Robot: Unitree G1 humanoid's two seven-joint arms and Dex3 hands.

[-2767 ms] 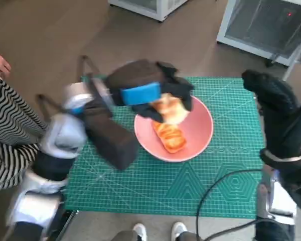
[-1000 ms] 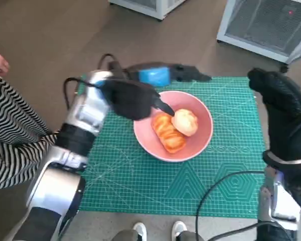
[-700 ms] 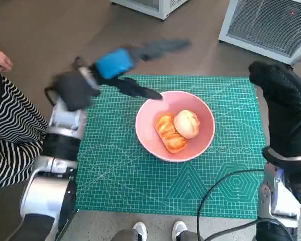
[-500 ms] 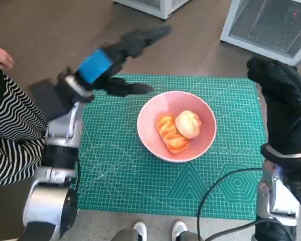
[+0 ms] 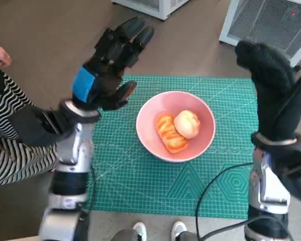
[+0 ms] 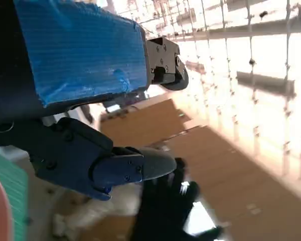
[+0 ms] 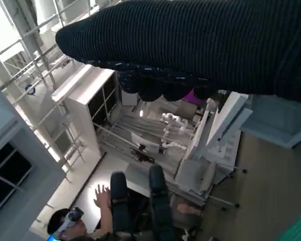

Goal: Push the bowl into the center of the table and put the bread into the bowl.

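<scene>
Bread (image 5: pixel 176 130) lay in the pink bowl (image 5: pixel 149 140) at frame centre, its long roll slanting upper-left to lower-right, apart from both raised hands. Left hand (image 5: pixel 109 65), upper left, fingers spread, empty; right hand (image 5: pixel 271 85), fingers unclear.

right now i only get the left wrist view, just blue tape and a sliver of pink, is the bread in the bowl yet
Observer: Yes. The head view shows two pieces of bread, a flaky pastry and a round bun, lying side by side inside the pink bowl.
Operator: is the bowl centred
Observer: Roughly. It sits near the middle of the green mat.
Operator: anything left in my grip
Observer: No. The left hand is raised near the mat's far left corner, fingers spread, holding nothing.
</scene>
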